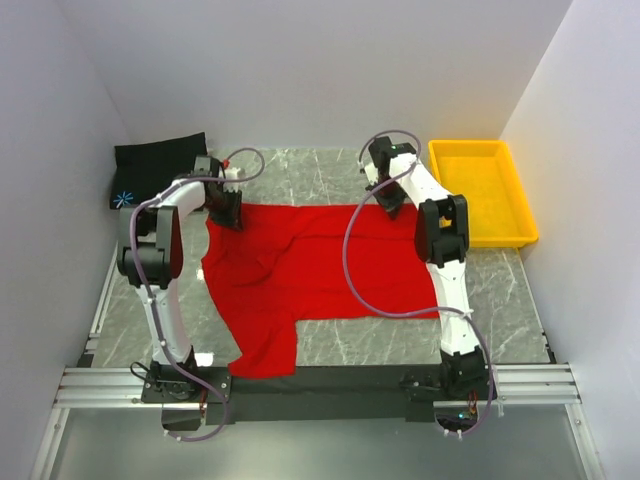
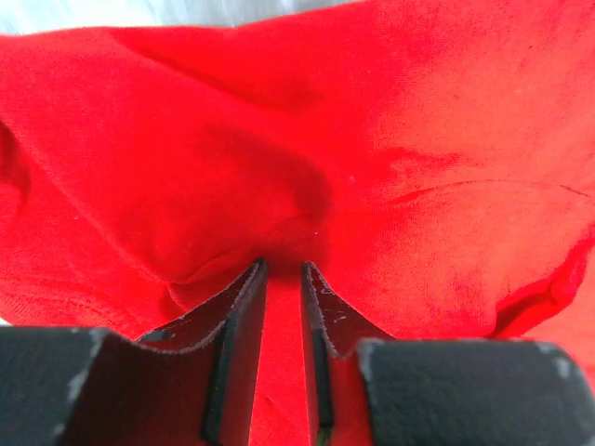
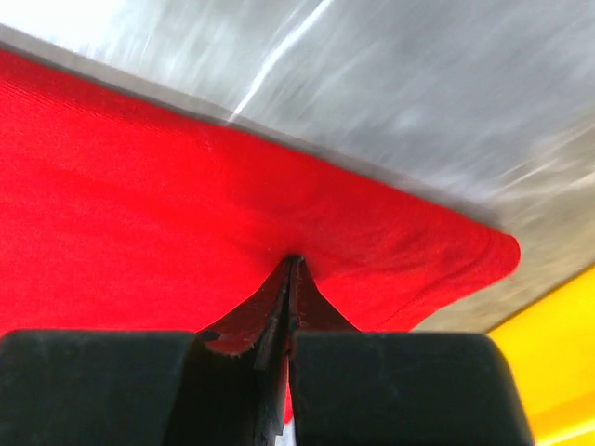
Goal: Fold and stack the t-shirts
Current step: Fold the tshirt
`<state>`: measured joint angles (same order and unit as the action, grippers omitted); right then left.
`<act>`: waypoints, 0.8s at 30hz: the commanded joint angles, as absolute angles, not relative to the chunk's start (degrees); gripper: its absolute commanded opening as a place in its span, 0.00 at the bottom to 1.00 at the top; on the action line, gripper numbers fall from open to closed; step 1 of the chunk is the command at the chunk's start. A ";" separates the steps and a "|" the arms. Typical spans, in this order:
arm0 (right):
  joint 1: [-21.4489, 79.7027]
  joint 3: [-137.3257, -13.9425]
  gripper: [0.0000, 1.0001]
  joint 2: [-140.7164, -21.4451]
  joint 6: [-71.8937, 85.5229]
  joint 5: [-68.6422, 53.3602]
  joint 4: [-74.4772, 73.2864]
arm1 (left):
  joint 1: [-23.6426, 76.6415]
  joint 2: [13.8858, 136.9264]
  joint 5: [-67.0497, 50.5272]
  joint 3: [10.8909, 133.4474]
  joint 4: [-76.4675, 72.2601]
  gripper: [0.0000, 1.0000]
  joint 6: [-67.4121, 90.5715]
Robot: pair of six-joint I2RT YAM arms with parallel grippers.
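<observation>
The red t-shirt (image 1: 310, 270) lies spread on the grey marbled table, one sleeve hanging toward the near edge. My left gripper (image 1: 228, 212) is at its far left corner. In the left wrist view the jaws (image 2: 284, 268) stand narrowly apart with red cloth (image 2: 390, 139) bunched between them. My right gripper (image 1: 388, 200) is at the far right corner, shut tight on the shirt's edge (image 3: 293, 260), with the cloth (image 3: 139, 214) tented at the tips. The black t-shirt (image 1: 155, 165) with its starburst mark lies folded at the far left. The pink t-shirt is out of view.
A yellow plastic tray (image 1: 520, 215) stands at the far right, just beyond the right gripper; it also shows in the right wrist view (image 3: 558, 372). White walls close in the table on three sides. Bare table (image 3: 418, 93) lies beyond the shirt's far edge.
</observation>
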<state>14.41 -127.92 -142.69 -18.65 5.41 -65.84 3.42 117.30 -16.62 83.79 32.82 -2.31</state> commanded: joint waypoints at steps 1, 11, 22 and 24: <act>13.62 -136.72 0.03 -147.12 -19.33 9.49 -65.92 | 3.43 122.51 -15.82 90.50 33.05 0.29 -0.44; 13.89 -135.09 0.06 -148.00 -23.82 20.21 -48.26 | 2.73 136.21 -14.76 111.43 32.96 0.36 -0.70; 14.94 -125.36 0.27 -129.04 -23.12 6.71 -49.74 | 1.41 115.94 -31.72 98.37 29.96 0.59 -5.00; 14.94 -120.01 0.27 -125.26 -21.63 5.63 -50.62 | 1.76 114.00 -32.78 95.99 33.12 0.60 -5.10</act>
<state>14.48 -123.87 -134.82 -23.07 10.20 -49.54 0.91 121.25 -27.00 98.04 32.49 -3.44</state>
